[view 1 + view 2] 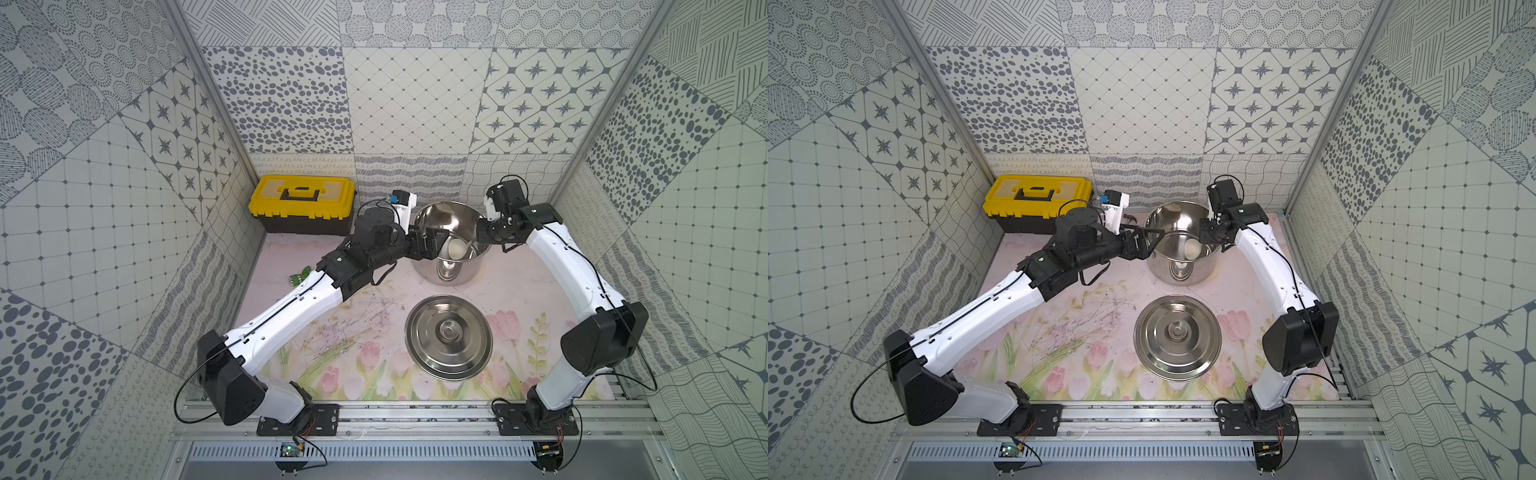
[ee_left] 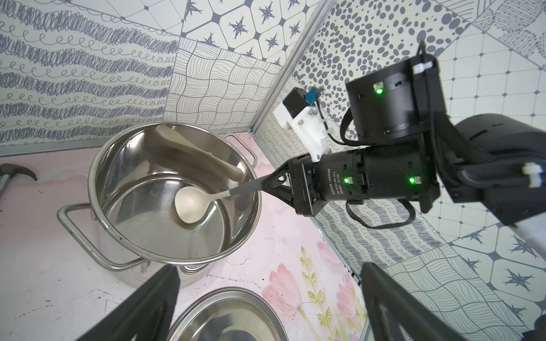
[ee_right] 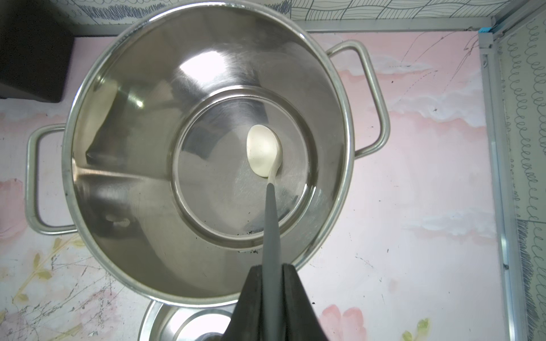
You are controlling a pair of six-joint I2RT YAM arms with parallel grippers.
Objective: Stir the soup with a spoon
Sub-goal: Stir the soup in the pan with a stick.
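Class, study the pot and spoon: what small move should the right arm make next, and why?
Probably sweep the spoon in a small circle inside the pot. The right gripper is shut on the spoon's grey handle, the cream bowl is down near the pot's floor, and the lid is off.

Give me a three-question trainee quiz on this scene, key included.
1. Which thing is the right gripper shut on? A) a hammer B) the spoon C) a toolbox
2. True or false: the left gripper is open and holds nothing.
3. Fill in: the spoon's cream bowl is down inside the ____.
Key: 1 B; 2 true; 3 stockpot.
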